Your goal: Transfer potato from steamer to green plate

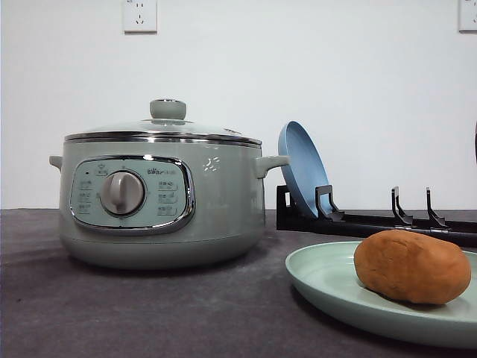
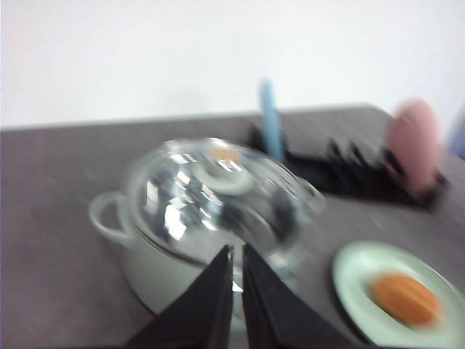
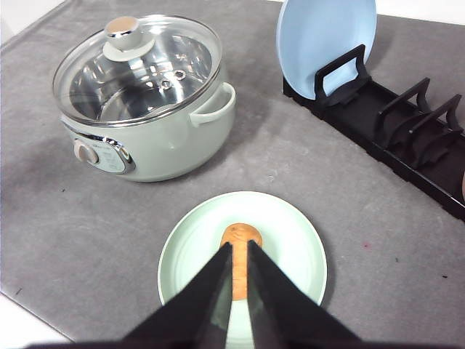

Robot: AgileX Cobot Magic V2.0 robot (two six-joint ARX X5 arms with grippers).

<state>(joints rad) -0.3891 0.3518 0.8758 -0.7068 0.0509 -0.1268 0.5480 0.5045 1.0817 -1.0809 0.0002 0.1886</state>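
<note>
The orange-brown potato (image 1: 412,265) lies on the pale green plate (image 1: 320,277) at the front right of the table. The sage-green steamer (image 1: 216,201) stands left of it with its glass lid on. In the right wrist view, my right gripper (image 3: 238,244) hangs above the plate (image 3: 189,247), fingers shut with nothing between them, and the potato (image 3: 242,234) shows past their tips. The blurred left wrist view has my left gripper (image 2: 237,249) shut and empty over the steamer (image 2: 145,269), with the potato (image 2: 405,299) on the plate (image 2: 356,276) off to one side.
A black dish rack (image 3: 407,138) stands behind the plate, holding an upright blue plate (image 3: 327,33) at its left end. A pink object (image 2: 413,142) rests at the rack's right end. The grey mat's edge (image 3: 29,309) lies near the steamer side.
</note>
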